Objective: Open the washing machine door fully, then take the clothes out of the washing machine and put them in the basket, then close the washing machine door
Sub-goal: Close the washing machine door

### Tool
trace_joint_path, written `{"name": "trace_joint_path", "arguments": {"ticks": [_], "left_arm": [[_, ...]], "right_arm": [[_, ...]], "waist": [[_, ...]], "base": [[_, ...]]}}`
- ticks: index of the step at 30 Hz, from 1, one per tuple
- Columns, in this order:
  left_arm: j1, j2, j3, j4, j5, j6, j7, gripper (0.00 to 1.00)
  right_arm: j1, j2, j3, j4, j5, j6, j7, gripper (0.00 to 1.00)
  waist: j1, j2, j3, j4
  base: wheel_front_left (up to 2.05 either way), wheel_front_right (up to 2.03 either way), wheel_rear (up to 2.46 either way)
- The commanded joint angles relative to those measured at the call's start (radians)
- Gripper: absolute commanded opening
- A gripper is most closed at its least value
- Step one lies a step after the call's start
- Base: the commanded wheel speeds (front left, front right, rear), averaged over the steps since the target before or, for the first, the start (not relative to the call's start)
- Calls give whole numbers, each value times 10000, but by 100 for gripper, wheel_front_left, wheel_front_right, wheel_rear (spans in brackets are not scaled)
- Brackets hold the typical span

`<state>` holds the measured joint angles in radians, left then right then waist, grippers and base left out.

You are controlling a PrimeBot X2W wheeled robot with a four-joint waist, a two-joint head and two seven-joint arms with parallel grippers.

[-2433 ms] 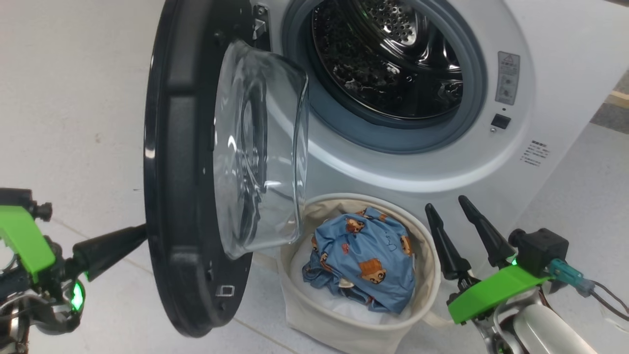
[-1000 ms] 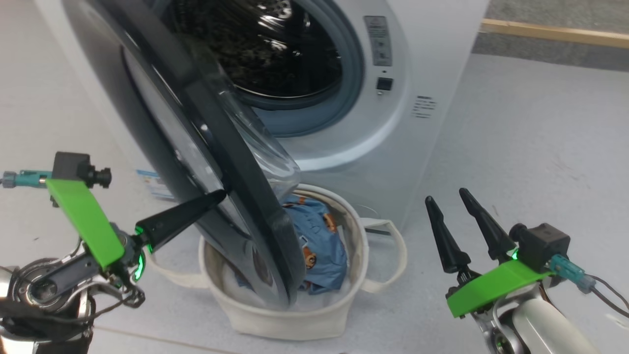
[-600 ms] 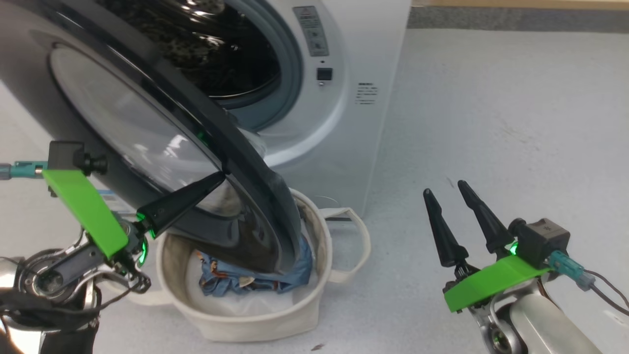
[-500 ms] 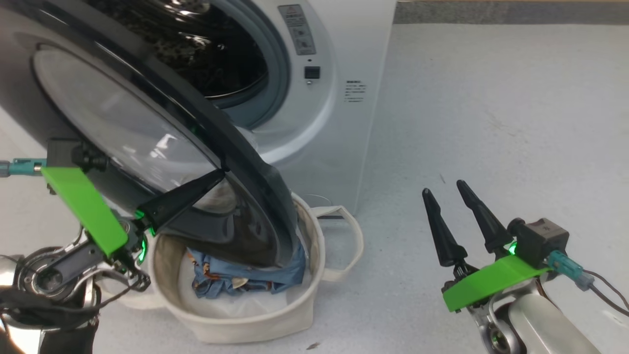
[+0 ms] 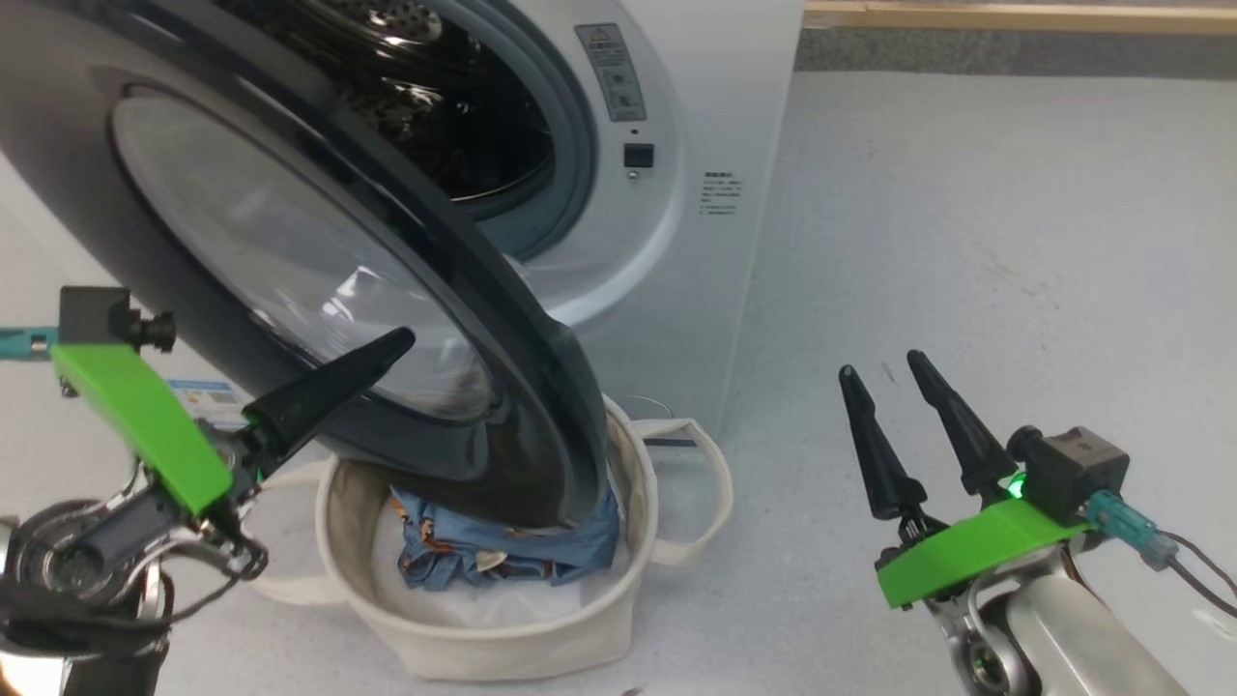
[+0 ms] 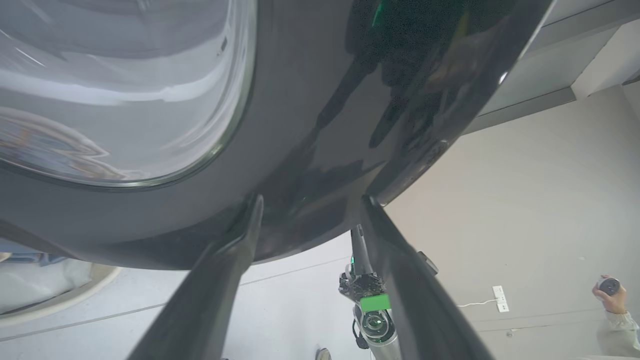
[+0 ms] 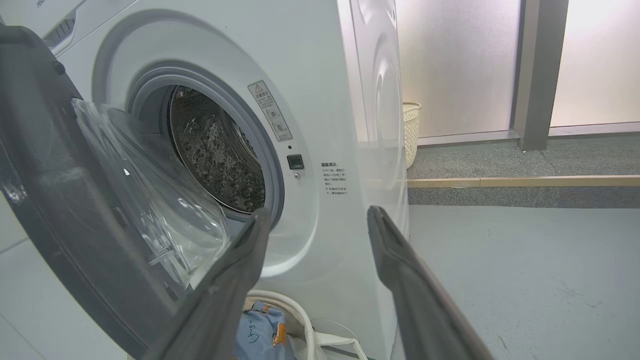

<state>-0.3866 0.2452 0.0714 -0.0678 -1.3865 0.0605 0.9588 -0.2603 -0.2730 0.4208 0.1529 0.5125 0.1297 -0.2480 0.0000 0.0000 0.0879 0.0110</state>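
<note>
washing machine door is found ajar above the basket holding the clothes; left gripper is spread open at the door's face; right gripper is spread, empty

**Colours by the Washer**

Shiny black on the washing machine door, with clear glass in the middle. White on the washing machine, grey-blue round its mouth. Cream on the basket, white inside. Light blue on the clothes, dotted with little brown and orange figures. Black fingers and a green plate on the right gripper.
</note>
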Motion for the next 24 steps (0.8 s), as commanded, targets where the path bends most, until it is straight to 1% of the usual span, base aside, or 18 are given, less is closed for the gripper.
{"name": "trace_joint_path", "arguments": {"ticks": [1,3,5,6,8,10,12,13,16,19,21,24], "left_arm": [[-91,498,452,-297,321,-224,-172,100],[103,629,465,-313,775,-630,-538,100],[279,736,463,-298,1383,-1188,-1113,100],[279,736,463,-298,1383,-1188,-1113,100],[422,757,462,-275,1962,-1584,-1844,100],[574,827,293,-344,2519,-1815,-2573,100],[746,1033,-29,-528,3134,-1893,-3443,100],[827,1248,-377,-748,3381,-1900,-3865,100],[1142,2124,-1458,-1052,4224,-1906,-5561,100],[1364,2820,-2218,-698,4780,-1908,-7366,100],[1463,3066,-2575,-262,4892,-1909,-8440,100],[1568,3329,-3091,551,5019,-1910,-9674,100]], "right_arm": [[-80,-151,15,-314,74,10,-122,100],[-29,-203,-19,-332,93,10,-124,100],[16,-256,-69,-361,108,10,-125,100],[16,-256,-69,-361,108,10,-125,100],[61,-305,-108,-395,115,10,-126,100],[109,-356,-135,-419,122,10,-127,100],[152,-401,-153,-448,128,10,-125,100],[168,-419,-163,-472,131,10,-117,100],[215,-466,-220,-537,128,10,-89,100],[260,-497,-258,-608,112,10,-41,100],[305,-511,-296,-661,96,10,-13,100],[395,-504,-378,-717,65,10,11,100]], "waist": [[0,0,-131,205],[0,0,-203,347],[0,0,-276,478],[0,0,-276,478],[0,0,-352,590],[0,0,-425,682],[0,0,-495,746],[0,0,-504,762],[0,0,-550,814],[0,0,-588,818],[0,0,-597,807],[0,0,-619,775]], "base": [[0,0,0],[0,0,0],[0,0,0],[0,0,0],[0,0,0],[0,0,0],[0,0,0],[0,0,0],[0,0,0],[0,0,0],[0,0,0],[0,0,0]]}}
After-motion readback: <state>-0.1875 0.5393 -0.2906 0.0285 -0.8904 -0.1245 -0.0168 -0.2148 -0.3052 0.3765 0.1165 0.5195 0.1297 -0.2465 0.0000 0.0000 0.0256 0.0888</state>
